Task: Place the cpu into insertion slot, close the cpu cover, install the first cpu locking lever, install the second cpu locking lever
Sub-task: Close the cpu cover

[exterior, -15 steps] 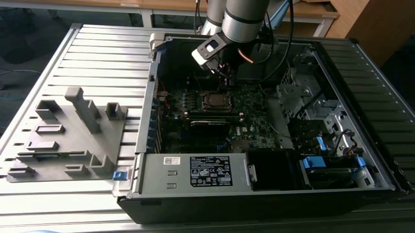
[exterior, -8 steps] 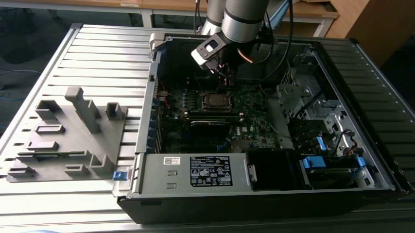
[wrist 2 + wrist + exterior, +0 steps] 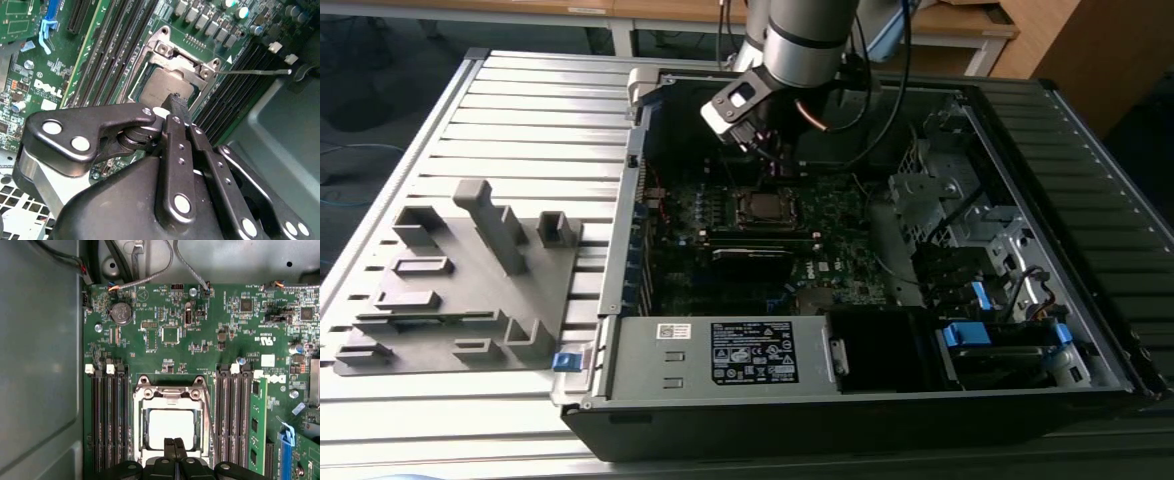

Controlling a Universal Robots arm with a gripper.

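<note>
Pincer [image 3: 174,444] tips are pressed together, pinching nothing, just above one edge of the cpu [image 3: 171,424] in both wrist views. In the exterior view, from its left: a grey fixture block [image 3: 454,280] lies on the slatted counter [image 3: 520,90], then the open computer case [image 3: 1094,330]. The cpu sits in its socket mid-motherboard, with the cpu cover [image 3: 170,392] lying framed around it. In the second wrist view, a thin locking lever [image 3: 250,71] juts from a socket corner.

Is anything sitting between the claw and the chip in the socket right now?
Nothing visible does. The claw, fingers together, hangs by the edge of the chip. The cover frames the chip, but its square opening leaves the chip's top bare.
</note>
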